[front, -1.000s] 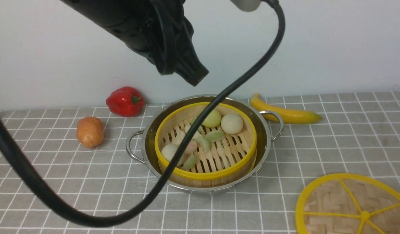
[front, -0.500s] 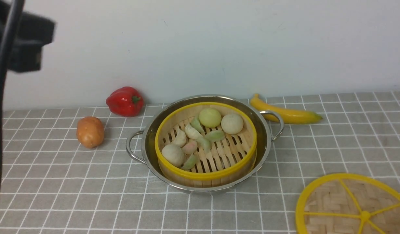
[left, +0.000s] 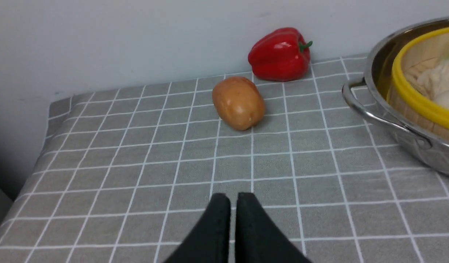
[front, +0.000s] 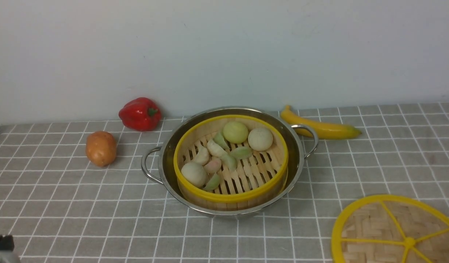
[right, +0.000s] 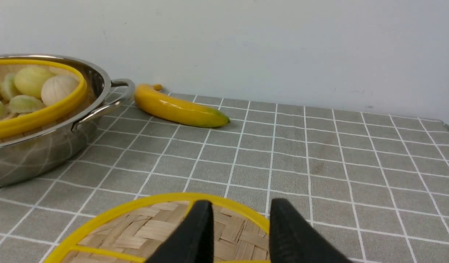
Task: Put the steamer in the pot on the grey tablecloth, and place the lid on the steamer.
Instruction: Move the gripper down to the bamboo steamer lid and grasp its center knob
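The left gripper point(left: 233, 199) hangs above the grey tablecloth point(front: 64, 204) near its front-left corner. Its jaws are almost closed, with only a thin slit between them, and hold nothing.

A potato point(front: 101, 148) lies toward the left edge of the cloth. A red pepper point(front: 139, 113) sits behind it at the back edge, against the wall.

The pot point(front: 297, 153) stands at the middle of the cloth, toward the back edge. The steamer point(front: 231, 197) sits inside the pot, its yellow rim just within the steel rim, with buns and dumplings point(front: 260, 138) on its slatted floor. The steamer is uncovered.

A banana point(front: 321, 128) lies at the back edge, just behind the pot's right handle.

The lid point(front: 388, 226) lies flat at the front-right corner, well apart from the pot. The right gripper point(right: 242, 204) is short of the lid's far rim. Its jaws are partly open and hold nothing; contact with the lid cannot be determined.
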{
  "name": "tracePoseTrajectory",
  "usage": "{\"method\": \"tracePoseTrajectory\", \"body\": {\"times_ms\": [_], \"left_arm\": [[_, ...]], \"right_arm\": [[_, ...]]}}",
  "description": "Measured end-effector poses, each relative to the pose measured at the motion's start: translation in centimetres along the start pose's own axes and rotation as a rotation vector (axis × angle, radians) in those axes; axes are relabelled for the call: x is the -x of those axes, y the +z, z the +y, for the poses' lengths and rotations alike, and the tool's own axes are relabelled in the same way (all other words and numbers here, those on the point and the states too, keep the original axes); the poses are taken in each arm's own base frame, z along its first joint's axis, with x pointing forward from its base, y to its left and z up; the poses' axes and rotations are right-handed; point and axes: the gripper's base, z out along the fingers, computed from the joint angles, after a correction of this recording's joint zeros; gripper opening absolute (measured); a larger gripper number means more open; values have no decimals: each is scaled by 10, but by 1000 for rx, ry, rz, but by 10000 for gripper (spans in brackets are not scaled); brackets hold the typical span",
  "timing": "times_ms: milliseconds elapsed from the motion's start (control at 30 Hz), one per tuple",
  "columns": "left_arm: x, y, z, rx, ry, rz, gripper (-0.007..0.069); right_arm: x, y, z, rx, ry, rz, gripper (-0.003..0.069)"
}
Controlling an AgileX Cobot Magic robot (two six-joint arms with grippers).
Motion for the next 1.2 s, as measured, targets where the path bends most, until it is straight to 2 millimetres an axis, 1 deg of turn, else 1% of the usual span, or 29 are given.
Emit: {"method": "tracePoseTrajectory", "body": {"times_ms": [33,67,100,200,267,433,733,967,1200], "left_arm": [[-8,-2,-1,7,-7,-25,29],[-9,-2,-1,8,-7,-28,30],[-14,-6,-2,14,-16,-72,34],[-15,-12,-3,15,-16,-114,43],[-17,-13,-4,11,-10,-114,43],[-25,-13,-6,-8,27,-32,45],[-26,-13,-6,-7,77,-21,64],[-25,-13,-6,-12,60,-24,75],[-27,-14,-2,36,30,-11,94]], "right_arm": [[0,0,0,0,0,0,243],[0,0,0,0,0,0,243],[0,0,0,0,0,0,243],[0,0,0,0,0,0,243],[0,0,0,0,0,0,243],[0,0,0,0,0,-1,243],[0,0,0,0,0,-1,243],[0,0,0,0,0,-1,243],[0,0,0,0,0,-1,243]]}}
